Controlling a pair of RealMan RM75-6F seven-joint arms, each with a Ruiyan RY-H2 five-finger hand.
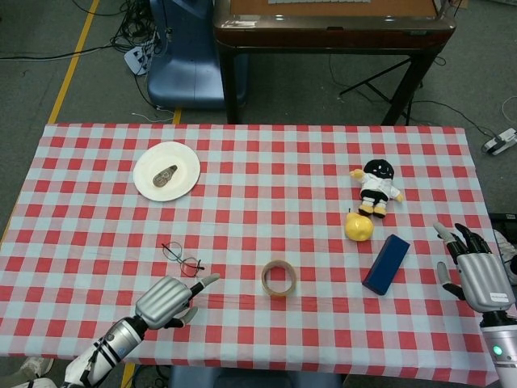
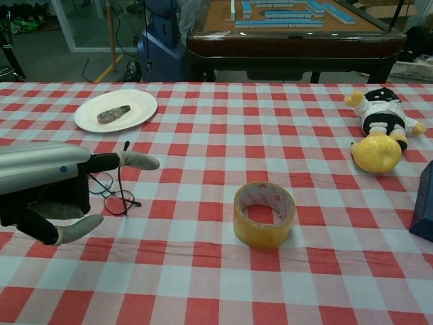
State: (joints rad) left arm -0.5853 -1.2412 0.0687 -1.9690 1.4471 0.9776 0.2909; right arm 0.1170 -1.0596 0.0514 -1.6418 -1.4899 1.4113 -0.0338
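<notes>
On the red-checked tablecloth (image 1: 266,174), my left hand (image 1: 168,301) hovers empty, fingers apart, just short of the glasses (image 1: 182,259) at my eleven o'clock, my right hand (image 1: 477,271) open beside the blue box (image 1: 386,263), tape roll (image 1: 279,277) between, plate (image 1: 166,170) far at eleven.

- The left hand (image 1: 167,301), silver-backed on a black-and-silver forearm, comes in from the lower left edge, knuckles up, holding nothing; one grey-tipped finger (image 2: 139,160) points to the right and the thumb (image 2: 79,230) sticks out lower.
- The right hand (image 1: 475,271), silver with black fingers, stands at the right edge, back upward, fingers apart and pointing forward, empty.
</notes>
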